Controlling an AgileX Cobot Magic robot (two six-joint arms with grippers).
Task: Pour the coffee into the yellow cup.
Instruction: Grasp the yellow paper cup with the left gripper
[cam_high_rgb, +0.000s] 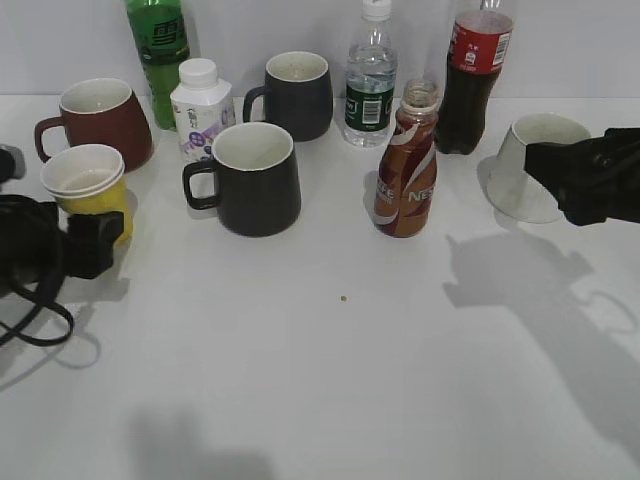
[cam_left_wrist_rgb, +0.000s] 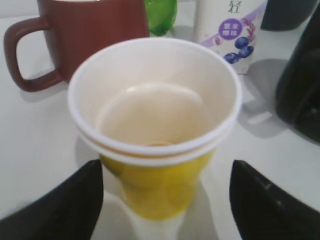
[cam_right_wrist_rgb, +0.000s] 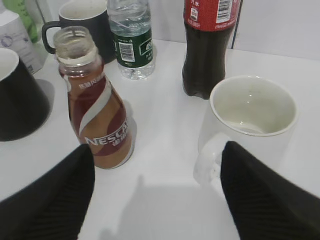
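The coffee is in a small brown NESCAFE bottle (cam_high_rgb: 406, 170), uncapped and upright mid-table; it also shows in the right wrist view (cam_right_wrist_rgb: 97, 105). The yellow cup (cam_high_rgb: 90, 190) stands at the far left, white inside and empty; it fills the left wrist view (cam_left_wrist_rgb: 160, 130). My left gripper (cam_left_wrist_rgb: 165, 200) is open, its fingers on either side of the cup, not touching it. My right gripper (cam_right_wrist_rgb: 157, 195) is open and empty, above the table near a white mug (cam_right_wrist_rgb: 250, 125).
A dark red mug (cam_high_rgb: 100, 120) stands behind the yellow cup. Two dark mugs (cam_high_rgb: 250, 180) (cam_high_rgb: 295, 95), a white milk bottle (cam_high_rgb: 200, 105), a green bottle (cam_high_rgb: 160, 50), a water bottle (cam_high_rgb: 372, 80) and a cola bottle (cam_high_rgb: 475, 80) crowd the back. A small crumb (cam_high_rgb: 343, 298) lies mid-table.
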